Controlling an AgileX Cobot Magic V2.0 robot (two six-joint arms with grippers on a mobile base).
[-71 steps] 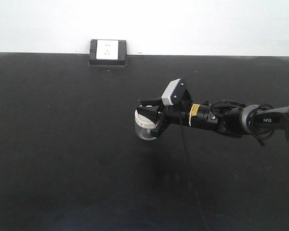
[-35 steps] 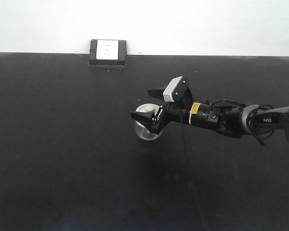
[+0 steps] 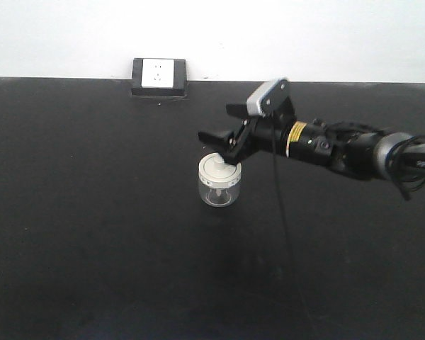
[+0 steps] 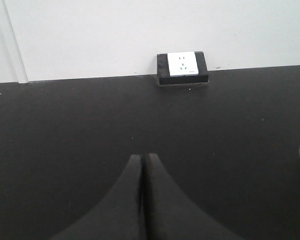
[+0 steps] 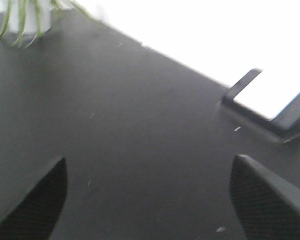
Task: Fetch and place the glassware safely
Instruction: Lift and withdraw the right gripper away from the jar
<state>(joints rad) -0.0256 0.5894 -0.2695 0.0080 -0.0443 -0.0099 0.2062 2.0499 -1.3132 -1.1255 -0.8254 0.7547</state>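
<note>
The glass jar (image 3: 219, 185) stands upright on the black tabletop (image 3: 92, 212), its cream-white lid (image 3: 217, 168) seated, near the middle of the surface. We see the right hand (image 3: 222, 130) just above and behind the jar, fingers apart and touching nothing. We judge the jar released; to finish well, lift the hand straight clear so no finger clips the lid knob. The left hand (image 4: 142, 172) has its fingers pressed together, empty. A wall socket (image 3: 158, 75) sits at the far edge.
</note>
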